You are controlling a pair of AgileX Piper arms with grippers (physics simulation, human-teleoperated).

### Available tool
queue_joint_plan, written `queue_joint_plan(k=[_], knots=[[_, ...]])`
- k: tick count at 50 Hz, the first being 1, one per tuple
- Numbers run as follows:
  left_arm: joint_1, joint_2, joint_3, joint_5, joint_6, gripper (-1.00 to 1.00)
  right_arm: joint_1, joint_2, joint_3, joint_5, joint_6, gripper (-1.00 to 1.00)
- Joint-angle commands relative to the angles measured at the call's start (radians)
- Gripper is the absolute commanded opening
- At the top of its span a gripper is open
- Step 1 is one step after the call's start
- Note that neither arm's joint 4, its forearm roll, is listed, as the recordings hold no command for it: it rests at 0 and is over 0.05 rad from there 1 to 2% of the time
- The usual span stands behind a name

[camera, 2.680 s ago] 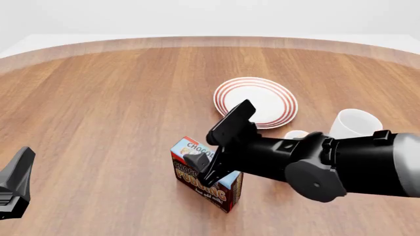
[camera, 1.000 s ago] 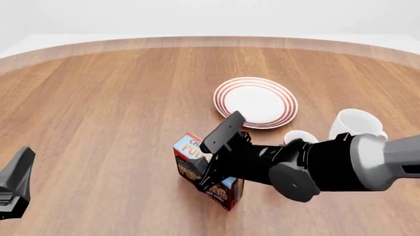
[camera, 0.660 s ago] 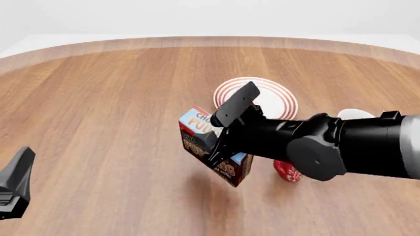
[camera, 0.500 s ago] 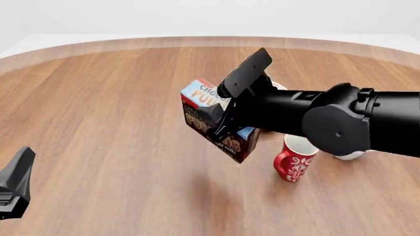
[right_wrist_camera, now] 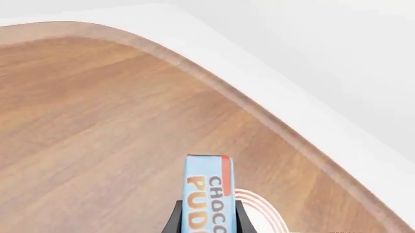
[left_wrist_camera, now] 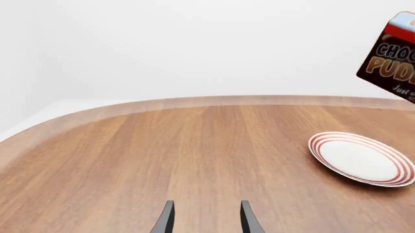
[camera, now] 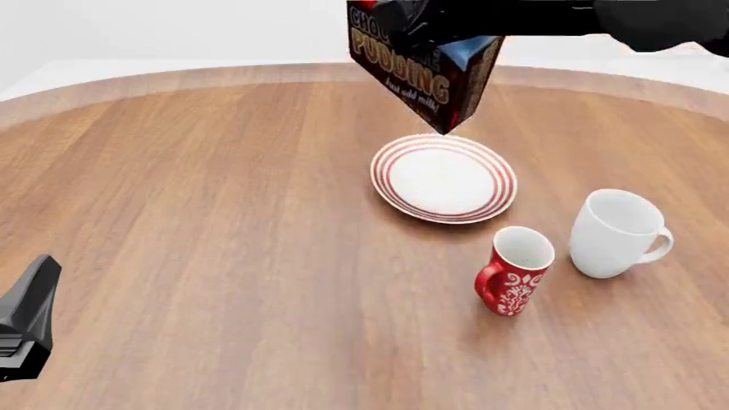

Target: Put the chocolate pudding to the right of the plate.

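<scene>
Lifted since before, the one chocolate pudding (camera: 424, 68) hangs top-center in my right gripper (right_wrist_camera: 206, 218), clamped; one plate (camera: 445, 179), two mugs; left gripper (left_wrist_camera: 204, 221) gapes.

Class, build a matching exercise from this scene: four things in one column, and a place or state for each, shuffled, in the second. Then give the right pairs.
Column one:
1. chocolate pudding
2. plate
3. red mug
4. left pincer

Column two:
A. open, holding nothing
B. flat on the table, bare white centre
C. held in the air, tilted, by the right pincer
D. upright, just left of the white mug

Pairs: 1-C, 2-B, 3-D, 4-A
</scene>
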Motion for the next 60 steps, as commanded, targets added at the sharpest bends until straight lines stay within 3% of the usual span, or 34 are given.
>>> queue_joint_plan(k=[1, 2, 9, 13, 20, 34, 40, 44, 60], knots=[[0.0, 0.0, 0.0, 0.0, 0.0, 1.0, -0.112, 0.11, -0.278, 0.126, 0.0, -1.0], [0.0, 0.0, 0.0, 0.0, 0.0, 1.0, -0.133, 0.148, -0.346, 0.157, 0.016, -1.0], [0.0, 0.0, 0.0, 0.0, 0.0, 1.0, -0.216, 0.301, -0.548, 0.242, 0.02, -1.0], [0.0, 0.0, 0.0, 0.0, 0.0, 1.0, -0.305, 0.456, -0.737, 0.305, 0.043, -1.0], [0.0, 0.0, 0.0, 0.0, 0.0, 1.0, -0.401, 0.593, -0.862, 0.35, 0.061, -1.0], [0.0, 0.0, 0.0, 0.0, 0.0, 1.0, -0.566, 0.72, -0.85, 0.319, 0.058, -1.0], [0.0, 0.0, 0.0, 0.0, 0.0, 1.0, -0.603, 0.731, -0.812, 0.289, 0.063, -1.0], [0.0, 0.0, 0.0, 0.0, 0.0, 1.0, -0.643, 0.726, -0.745, 0.245, 0.034, -1.0], [0.0, 0.0, 0.0, 0.0, 0.0, 1.0, -0.697, 0.78, -0.662, 0.185, -0.005, -1.0]])
